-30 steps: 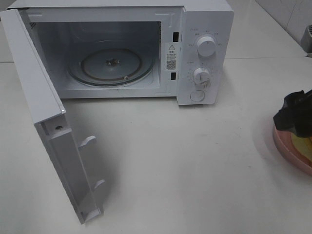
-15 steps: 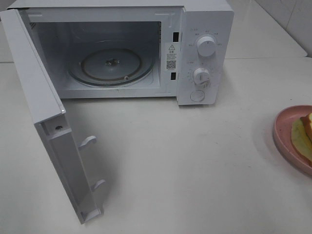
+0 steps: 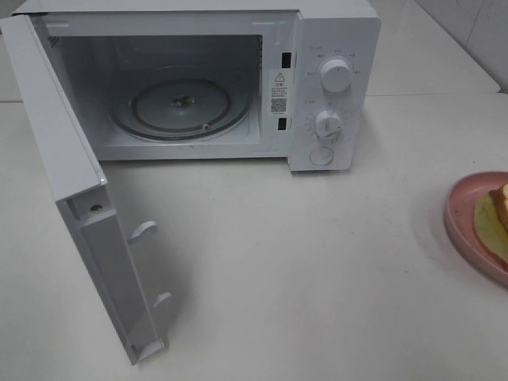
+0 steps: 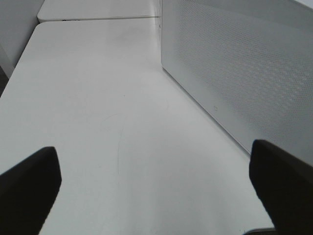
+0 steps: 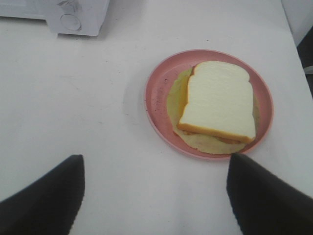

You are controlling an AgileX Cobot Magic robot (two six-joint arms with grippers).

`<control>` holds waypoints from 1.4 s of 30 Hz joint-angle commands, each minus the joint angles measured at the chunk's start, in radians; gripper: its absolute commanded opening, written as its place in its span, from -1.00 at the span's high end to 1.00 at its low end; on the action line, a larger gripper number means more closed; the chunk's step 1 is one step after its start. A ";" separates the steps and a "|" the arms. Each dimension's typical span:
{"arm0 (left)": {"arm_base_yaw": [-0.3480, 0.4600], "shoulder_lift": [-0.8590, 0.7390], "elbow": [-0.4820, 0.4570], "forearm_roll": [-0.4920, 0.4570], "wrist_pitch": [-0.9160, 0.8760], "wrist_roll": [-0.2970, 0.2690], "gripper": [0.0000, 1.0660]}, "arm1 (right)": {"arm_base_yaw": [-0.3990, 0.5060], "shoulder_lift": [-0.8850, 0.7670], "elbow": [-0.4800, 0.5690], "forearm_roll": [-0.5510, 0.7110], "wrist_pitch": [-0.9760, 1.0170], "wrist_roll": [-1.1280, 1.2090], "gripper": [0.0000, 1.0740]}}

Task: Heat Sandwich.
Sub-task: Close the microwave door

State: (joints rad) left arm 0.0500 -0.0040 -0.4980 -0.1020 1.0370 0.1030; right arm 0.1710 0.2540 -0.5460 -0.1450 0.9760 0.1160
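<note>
The sandwich (image 5: 217, 100), white bread with a tan crust over pale yellow-green filling, lies on a round pink plate (image 5: 156, 112). In the exterior high view only a sliver of the sandwich (image 3: 498, 210) and part of the plate (image 3: 463, 216) show at the right edge. My right gripper (image 5: 156, 196) hovers open, back from the plate, with nothing between its fingers. My left gripper (image 4: 156, 196) is open over bare table, beside the outer face of the microwave door (image 4: 239, 68). Neither gripper appears in the exterior high view.
The white microwave (image 3: 333, 87) stands at the back, its door (image 3: 71, 182) swung wide to the left. Inside lies a glass turntable (image 3: 182, 107). Its lower front corner with a round button (image 5: 71, 20) shows in the right wrist view.
A second ago my right arm covered the plate at the right edge of the exterior high view. It has pulled out of that view, uncovering plate and sandwich.
</note>
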 commanded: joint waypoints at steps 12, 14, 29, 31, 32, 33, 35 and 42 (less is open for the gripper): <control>-0.008 -0.022 0.004 -0.003 -0.006 -0.002 -0.94 | -0.155 -0.214 0.039 0.076 0.062 -0.009 -0.42; -0.008 -0.022 0.004 -0.003 -0.006 -0.002 -0.94 | -0.164 -0.253 0.039 0.076 0.062 -0.010 -0.42; -0.008 -0.020 0.004 -0.003 -0.006 -0.002 -0.94 | -0.184 -0.285 0.039 0.078 0.061 -0.016 -0.42; -0.008 -0.020 0.004 -0.003 -0.006 -0.002 -0.94 | -0.184 -0.285 0.039 0.078 0.061 -0.016 -0.42; -0.008 -0.020 0.004 -0.003 -0.006 -0.002 -0.94 | -0.184 -0.285 0.039 0.078 0.061 -0.016 -0.42; -0.008 -0.020 0.004 -0.003 -0.006 -0.002 -0.94 | -0.184 -0.285 0.039 0.078 0.061 -0.016 -0.42; -0.008 -0.020 0.004 -0.003 -0.006 -0.002 -0.94 | -0.184 -0.285 0.039 0.078 0.061 -0.016 -0.42; -0.008 -0.020 0.004 -0.003 -0.006 -0.002 -0.94 | -0.184 -0.285 0.039 0.078 0.061 -0.015 -0.42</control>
State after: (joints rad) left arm 0.0500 -0.0040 -0.4980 -0.1020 1.0370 0.1030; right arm -0.0050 -0.0040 -0.5080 -0.0710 1.0370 0.1090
